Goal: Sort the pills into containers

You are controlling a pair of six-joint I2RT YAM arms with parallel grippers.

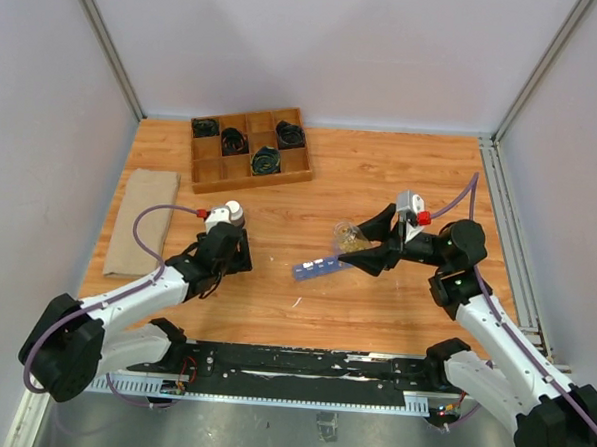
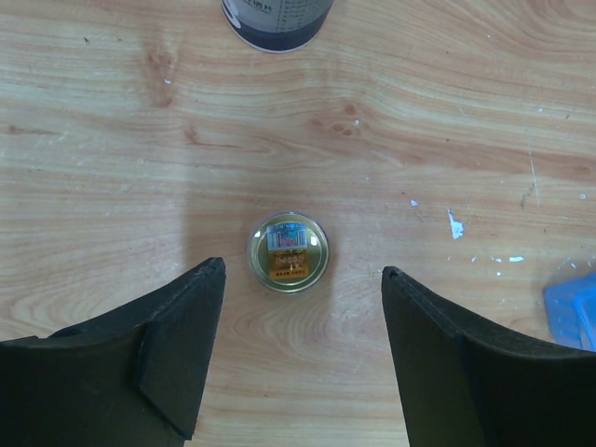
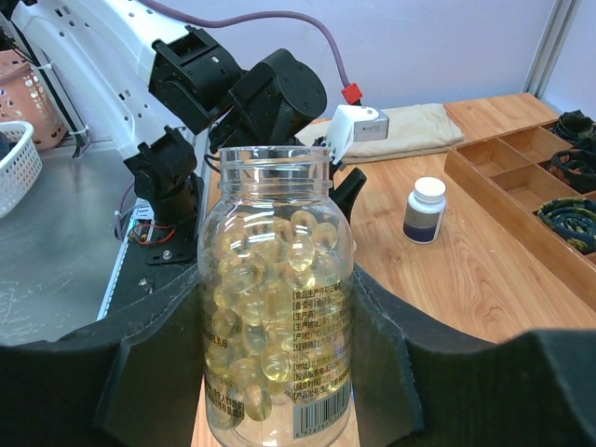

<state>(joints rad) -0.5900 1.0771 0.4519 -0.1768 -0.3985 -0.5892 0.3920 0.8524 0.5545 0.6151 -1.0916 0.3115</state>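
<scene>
1. Where the fixed overhead camera looks down on the wooden table (image 1: 380, 188), the right gripper (image 1: 363, 244) reaches in from the right, clenched around a clear round plastic bottle (image 1: 352, 238) that holds the small yellowish pills (image 1: 350, 242).
   - Just beside the bottle, on its near side, lies the long, narrow, translucent blue pill organizer (image 1: 321, 267).
   - The left gripper (image 1: 225, 248) points down at the table, next to a white bottle (image 1: 234, 212) with a dark label and a white cap.
   - A folded beige cloth (image 1: 143, 222) lies at the left, and a wooden grid tray (image 1: 250, 148) with black coils sits at the far edge.
2. In the left wrist view, the black fingers (image 2: 177, 345) stand apart and hold nothing.
   - A small round gold-rimmed lid (image 2: 289, 252) with a blue and orange label lies flat on the wood between them, touching neither.
   - The base of the white bottle shows at the top edge, and a corner of the pill organizer at the right edge.
3. In the right wrist view, the padded fingers (image 3: 149, 372) press on both sides of the clear round plastic bottle.
   - The bottle stands upright in the frame with its mouth open and carries a printed label with a barcode.
   - The translucent yellow oval pills fill most of the bottle.
   - Behind it are the left arm (image 3: 233, 93), the white bottle, the cloth and the grid tray.
</scene>
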